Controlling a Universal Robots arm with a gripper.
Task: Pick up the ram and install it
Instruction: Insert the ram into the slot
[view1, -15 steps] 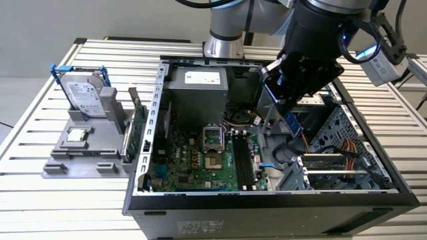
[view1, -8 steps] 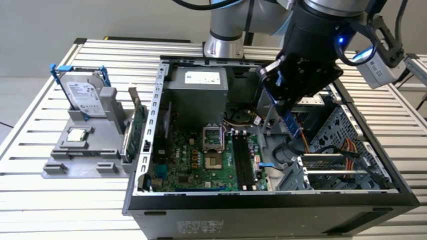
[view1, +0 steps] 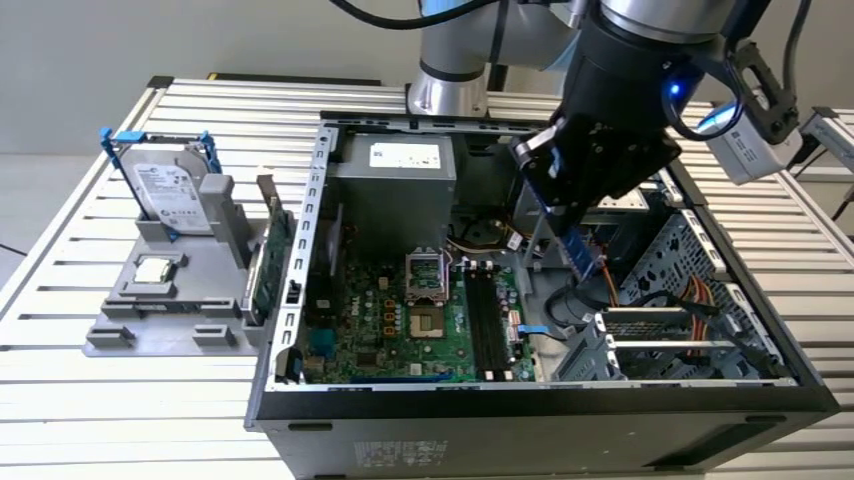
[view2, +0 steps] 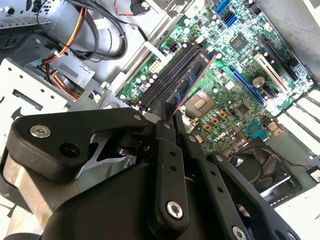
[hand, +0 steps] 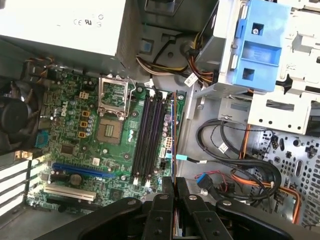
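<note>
My gripper (view1: 567, 225) hangs inside the open computer case (view1: 534, 402), shut on the ram (view1: 578, 256), a narrow blue-green strip that points down toward the motherboard (view1: 387, 330). In the second wrist view the ram (view2: 192, 75) shows its row of black chips and runs out from between the fingertips of the gripper (view2: 169, 116), above and alongside the black memory slots (view2: 167, 75). In the first wrist view the ram (hand: 173, 135) appears edge-on as a thin line ahead of the gripper (hand: 174, 181), beside the memory slots (hand: 147, 140). No module sits in the slots (view1: 483, 325).
A grey power supply (view1: 394, 160) fills the case's back. A metal drive cage (view1: 681, 330) and orange and black cables (hand: 235, 175) crowd the exterior view's right. Outside on the slatted table stand a hard drive (view1: 171, 195), a processor chip (view1: 156, 268) and an upright green card (view1: 274, 265).
</note>
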